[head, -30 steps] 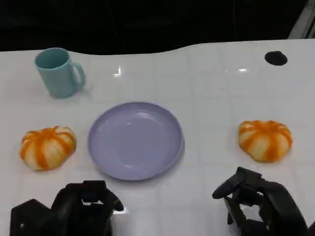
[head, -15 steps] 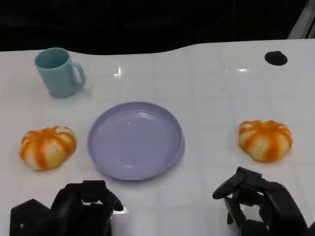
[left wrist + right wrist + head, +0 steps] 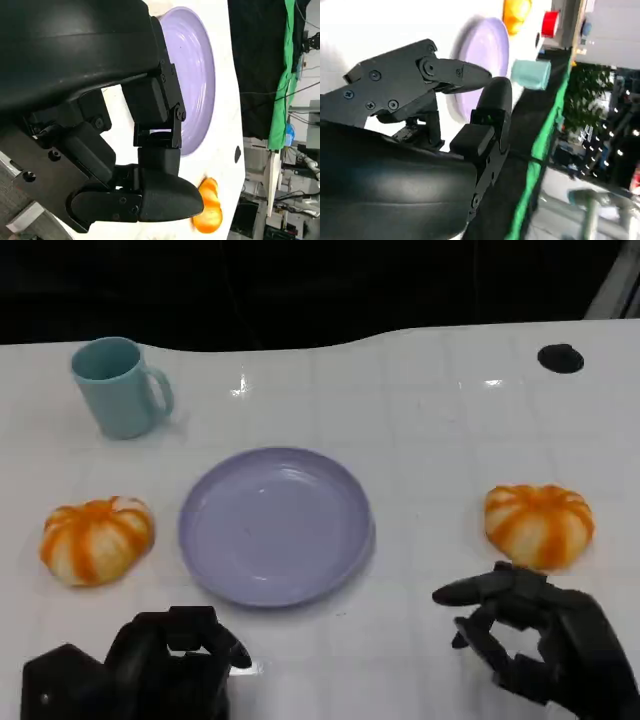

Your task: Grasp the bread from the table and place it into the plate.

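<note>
Two orange-and-white striped breads lie on the white table, one left of the plate (image 3: 97, 538) and one right of it (image 3: 539, 524). The lilac plate (image 3: 275, 525) sits between them with nothing on it. My right hand (image 3: 535, 640) is low on the right, just short of the right bread, its fingers spread and holding nothing. At the lower left my left hand (image 3: 165, 670) rests with its fingers loosely bent around nothing. The left wrist view has the plate (image 3: 197, 75) and the right bread (image 3: 210, 212) beyond my left hand (image 3: 150, 150). The right wrist view has the plate (image 3: 485, 65) past my right hand (image 3: 445, 100).
A light blue mug (image 3: 120, 387) stands at the back left, also visible as the mug (image 3: 531, 74) in the right wrist view. A black round mark (image 3: 560, 358) sits at the back right. The table's far edge runs along a dark background.
My right hand has stretched its fingers out and reached forward, closer to the right bread. The left hand, both breads and the plate have stayed put.
</note>
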Motion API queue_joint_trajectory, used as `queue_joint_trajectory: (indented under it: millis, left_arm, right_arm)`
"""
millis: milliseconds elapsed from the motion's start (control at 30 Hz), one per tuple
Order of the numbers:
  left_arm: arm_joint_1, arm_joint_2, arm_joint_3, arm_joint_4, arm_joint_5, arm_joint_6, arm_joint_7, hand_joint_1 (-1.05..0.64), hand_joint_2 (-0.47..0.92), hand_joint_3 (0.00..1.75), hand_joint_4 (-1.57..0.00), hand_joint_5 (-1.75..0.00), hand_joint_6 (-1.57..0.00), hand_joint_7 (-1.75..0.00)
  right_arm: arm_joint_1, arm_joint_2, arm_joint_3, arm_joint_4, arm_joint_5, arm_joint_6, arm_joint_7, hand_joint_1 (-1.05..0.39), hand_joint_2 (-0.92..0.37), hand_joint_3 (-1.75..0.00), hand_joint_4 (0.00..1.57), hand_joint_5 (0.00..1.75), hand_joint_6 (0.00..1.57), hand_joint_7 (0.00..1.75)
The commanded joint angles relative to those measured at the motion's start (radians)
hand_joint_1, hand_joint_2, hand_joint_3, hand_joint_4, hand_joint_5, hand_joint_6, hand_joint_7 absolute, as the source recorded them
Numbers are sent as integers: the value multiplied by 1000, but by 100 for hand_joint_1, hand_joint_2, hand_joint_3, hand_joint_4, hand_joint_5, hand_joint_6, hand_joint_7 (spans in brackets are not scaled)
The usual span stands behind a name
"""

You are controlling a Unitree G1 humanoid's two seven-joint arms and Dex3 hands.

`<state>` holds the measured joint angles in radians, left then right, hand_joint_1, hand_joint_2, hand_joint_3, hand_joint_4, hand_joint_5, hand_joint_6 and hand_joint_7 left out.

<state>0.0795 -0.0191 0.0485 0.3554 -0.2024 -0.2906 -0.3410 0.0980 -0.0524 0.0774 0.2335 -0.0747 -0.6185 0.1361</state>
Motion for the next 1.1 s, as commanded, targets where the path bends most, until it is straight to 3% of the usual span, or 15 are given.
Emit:
queue_joint_trajectory:
  millis: [33,233,467,833,1100]
  left_arm:
    - [-3,9,4,9,3,-5,2,-105,45,87,-157,-125,-139,-83]
    - [-1,10,4,6,0,0,-1,-105,46,86,-157,-124,-138,-83]
    - [-2,12,3,8,3,2,1,-105,46,85,-157,-123,-139,-83]
    - [1,8,-2,1,13,2,11,-105,47,84,-157,-124,-140,-83]
    - [5,4,-1,-6,8,5,6,-105,46,85,-157,-124,-140,-83]
  right_arm:
    - [-30,-70,-28,4,-132,-60,-69,-43,-92,-21,51,107,58,64]
    - [-59,-146,-40,-51,-384,-66,-220,-50,-92,-13,42,70,51,39]
    - [-78,-218,-32,-110,-568,16,-321,-55,-92,-9,28,50,43,14]
    - [-135,-307,13,-164,-825,257,-381,-61,-92,-6,5,41,29,2]
    - [-209,-334,73,-111,-911,419,-396,-64,-91,-1,0,48,30,1]
